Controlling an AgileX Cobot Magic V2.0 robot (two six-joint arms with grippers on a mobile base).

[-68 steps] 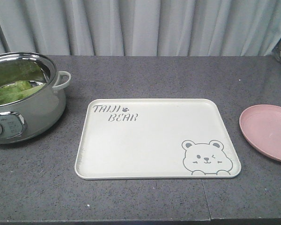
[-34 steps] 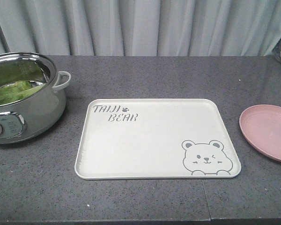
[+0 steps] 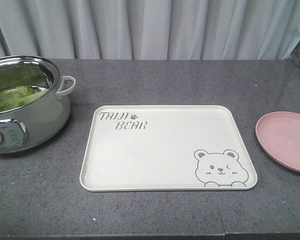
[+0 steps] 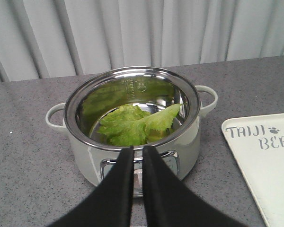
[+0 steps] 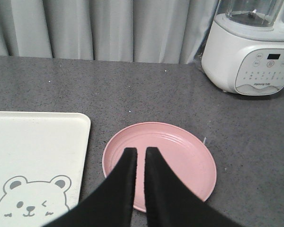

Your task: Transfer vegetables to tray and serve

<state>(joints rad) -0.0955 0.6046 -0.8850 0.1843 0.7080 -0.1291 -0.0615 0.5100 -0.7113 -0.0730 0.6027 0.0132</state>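
Observation:
The vegetables, a crinkly green lettuce leaf [image 4: 132, 125], lie inside a steel pot [image 4: 85, 156] at the table's left; the leaf also shows in the front view [image 3: 15, 96]. The cream tray [image 3: 165, 150] with the bear face sits bare at the middle. My left gripper [image 4: 137, 150] hovers in front of the pot, its black fingers nearly together with nothing between them. Over the near edge of the pink plate [image 5: 180, 151], my right gripper [image 5: 141, 151] is likewise shut and holds nothing. Neither gripper appears in the front view.
A white blender base [image 5: 248, 52] stands at the back right behind the plate. The pot [image 3: 25, 105] has side handles and a front control panel. A grey curtain hangs behind the table. The tray's corner [image 4: 270, 161] lies right of the pot.

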